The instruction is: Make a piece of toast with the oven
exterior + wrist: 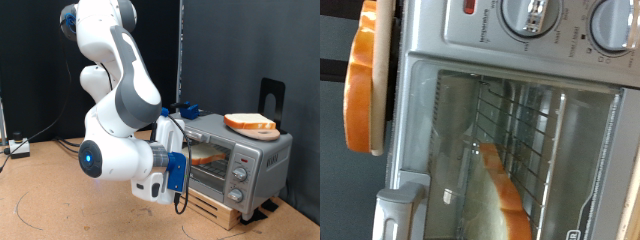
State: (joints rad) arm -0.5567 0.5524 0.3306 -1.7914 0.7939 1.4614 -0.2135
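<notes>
We see the piece of toast [498, 195] lying inside the oven [255, 160] on the wire rack [525, 120], where the heat can reach it; the glass door [510, 150] looks shut to keep the heat in. Our gripper is in front of the door, its jaws hidden from us, so we cannot tell how wide they are or if they hold anything; another slice [250, 124] sits on a wooden disc [382, 70] on top of the oven.

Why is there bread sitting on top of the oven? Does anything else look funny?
A second bread slice on a wooden disc rests on the oven roof, an odd spot. The piece of toast sits inside on the wire rack, behind the glass door. Nothing looks spilled or broken. Whether the gripper itself is open, we cannot tell.
</notes>
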